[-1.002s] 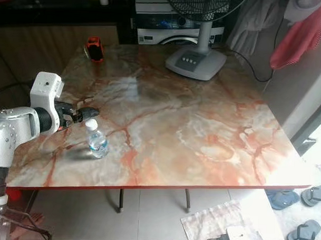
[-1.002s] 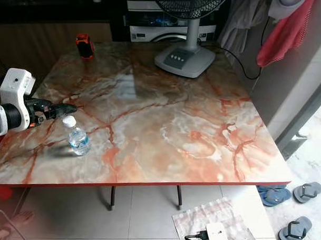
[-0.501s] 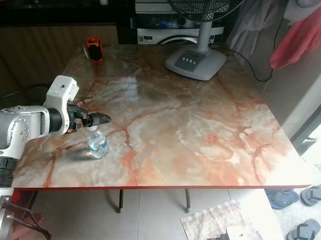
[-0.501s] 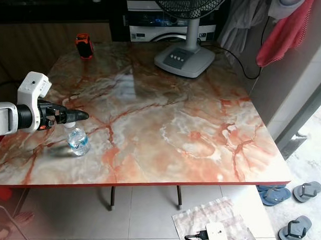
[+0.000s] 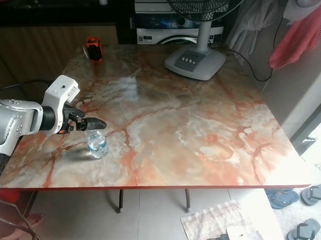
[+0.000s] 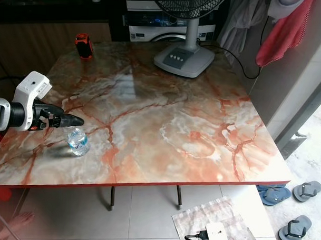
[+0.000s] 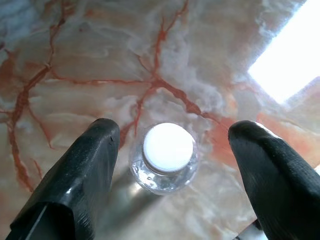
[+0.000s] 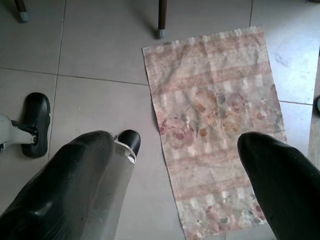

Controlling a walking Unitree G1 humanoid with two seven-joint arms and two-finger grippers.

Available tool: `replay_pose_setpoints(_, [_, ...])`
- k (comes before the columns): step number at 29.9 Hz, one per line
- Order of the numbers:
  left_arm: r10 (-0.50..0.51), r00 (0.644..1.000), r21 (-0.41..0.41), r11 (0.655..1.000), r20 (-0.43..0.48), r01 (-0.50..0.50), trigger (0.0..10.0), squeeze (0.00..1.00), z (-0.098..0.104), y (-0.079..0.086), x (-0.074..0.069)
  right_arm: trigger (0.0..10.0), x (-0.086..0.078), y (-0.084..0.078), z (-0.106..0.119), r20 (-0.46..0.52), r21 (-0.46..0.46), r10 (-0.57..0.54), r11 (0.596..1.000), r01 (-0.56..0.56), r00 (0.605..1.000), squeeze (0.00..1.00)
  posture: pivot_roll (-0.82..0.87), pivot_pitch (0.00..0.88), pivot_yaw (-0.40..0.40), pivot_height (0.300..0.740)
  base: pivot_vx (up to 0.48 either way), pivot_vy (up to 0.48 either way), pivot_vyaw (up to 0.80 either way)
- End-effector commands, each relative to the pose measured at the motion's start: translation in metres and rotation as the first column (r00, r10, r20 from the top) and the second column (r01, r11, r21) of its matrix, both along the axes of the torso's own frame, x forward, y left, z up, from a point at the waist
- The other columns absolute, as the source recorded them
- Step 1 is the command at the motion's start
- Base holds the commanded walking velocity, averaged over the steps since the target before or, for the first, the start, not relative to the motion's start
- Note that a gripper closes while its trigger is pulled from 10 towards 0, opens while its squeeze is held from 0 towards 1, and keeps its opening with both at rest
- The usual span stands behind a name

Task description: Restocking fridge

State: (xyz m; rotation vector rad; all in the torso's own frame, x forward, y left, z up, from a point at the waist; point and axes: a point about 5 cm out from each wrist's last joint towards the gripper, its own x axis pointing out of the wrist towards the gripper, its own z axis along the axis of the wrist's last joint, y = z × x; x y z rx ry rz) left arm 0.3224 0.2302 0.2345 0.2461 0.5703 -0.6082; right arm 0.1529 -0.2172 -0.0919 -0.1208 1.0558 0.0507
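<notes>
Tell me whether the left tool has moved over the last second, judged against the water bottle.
Yes. The left tool has advanced and dropped: its tips were beside the cap of the water bottle, and now sit right above it, fingers open.

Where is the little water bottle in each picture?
Left eye view: water bottle on the marble table, near its front left edge, under the left gripper.
Right eye view: same spot.
Left wrist view: seen from above, white cap between the open fingers.
Right wrist view: not in it.
Shared landmark: the fan base.
</notes>
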Motion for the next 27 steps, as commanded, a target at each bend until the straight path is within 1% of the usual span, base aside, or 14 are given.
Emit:
replay_pose_setpoints(1, [-0.002, 1.000, 0.038, 0.999, -0.011, 0.003, 10.0, 0.00, -0.0035, 0.0017, -0.0012, 10.0, -0.0010, -0.0006, -0.0003, -0.008, -0.003, 0.007, 1.000, -0.007, 1.000, 0.00, 0.02, 0.024, 0.022, 0.740, 0.000, 0.000, 0.00])
replay_pose_setpoints(6, [-0.009, 1.000, 0.033, 0.999, -0.016, 0.010, 10.0, 0.00, -0.0059, -0.0003, 0.0016, 10.0, -0.0012, -0.0012, -0.0002, -0.006, -0.003, 0.004, 1.000, -0.004, 1.000, 0.00, 0.01, 0.024, 0.021, 0.740, 0.000, 0.000, 0.00])
replay_pose_setpoints(12, [-0.010, 1.000, 0.046, 0.999, -0.017, 0.011, 10.0, 0.00, -0.0065, 0.0005, 0.0024, 10.0, -0.0014, -0.0018, -0.0002, -0.009, -0.005, 0.006, 1.000, -0.006, 1.000, 0.00, 0.01, 0.026, 0.021, 0.740, 0.000, 0.000, 0.00])
replay_pose_setpoints(16, [0.016, 1.000, 0.049, 0.999, -0.007, -0.015, 10.0, 0.00, -0.0077, 0.0032, 0.0054, 10.0, -0.0013, -0.0019, -0.0002, -0.009, -0.004, 0.005, 1.000, -0.005, 1.000, 0.00, 0.01, 0.027, 0.019, 0.740, 0.000, 0.000, 0.00])
replay_pose_setpoints(17, [0.016, 1.000, 0.049, 0.999, -0.006, -0.015, 8.6, 0.00, -0.0074, 0.0032, 0.0058, 10.0, -0.0013, -0.0020, -0.0002, -0.009, -0.005, 0.005, 1.000, -0.005, 1.000, 0.00, 0.01, 0.027, 0.019, 0.740, 0.000, 0.000, 0.00])
replay_pose_setpoints(20, [0.012, 1.000, 0.050, 0.999, -0.004, -0.012, 8.6, 0.00, -0.0065, 0.0030, 0.0062, 10.0, -0.0013, -0.0020, -0.0002, -0.009, -0.005, 0.006, 1.000, -0.006, 1.000, 0.00, 0.01, 0.027, 0.019, 0.740, 0.000, 0.000, 0.00])
replay_pose_setpoints(22, [0.005, 1.000, 0.051, 0.999, -0.004, -0.004, 1.5, 0.00, -0.0056, 0.0020, 0.0061, 10.0, -0.0012, -0.0020, -0.0001, -0.009, -0.006, 0.008, 1.000, -0.008, 1.000, 0.00, 0.01, 0.026, 0.019, 0.740, 0.000, 0.000, 0.00])
replay_pose_setpoints(23, [0.002, 1.000, 0.051, 0.999, -0.005, -0.001, 1.5, 0.00, -0.0055, 0.0017, 0.0060, 10.0, -0.0012, -0.0020, -0.0001, -0.009, -0.006, 0.008, 1.000, -0.008, 1.000, 0.00, 0.01, 0.026, 0.019, 0.740, 0.000, 0.000, 0.00])
replay_pose_setpoints(24, [-0.002, 1.000, 0.052, 0.999, -0.005, 0.002, 0.9, 0.00, -0.0056, 0.0014, 0.0058, 10.0, -0.0012, -0.0020, -0.0001, -0.009, -0.006, 0.008, 1.000, -0.008, 1.000, 0.00, 0.01, 0.026, 0.019, 0.740, 0.000, 0.000, 0.00])
replay_pose_setpoints(26, [-0.006, 1.000, 0.055, 0.998, -0.005, 0.006, 1.0, 0.00, -0.0062, 0.0011, 0.0057, 10.0, -0.0013, -0.0021, -0.0001, -0.009, -0.006, 0.009, 1.000, -0.009, 1.000, 0.00, 0.01, 0.023, 0.019, 0.740, 0.000, 0.000, 0.00])
replay_pose_setpoints(27, [-0.003, 1.000, 0.056, 0.998, -0.003, 0.004, 1.2, 0.00, -0.0070, 0.0015, 0.0061, 10.0, -0.0012, -0.0020, -0.0001, -0.009, -0.006, 0.009, 1.000, -0.009, 1.000, 0.00, 0.01, 0.022, 0.019, 0.740, 0.000, 0.000, 0.00])
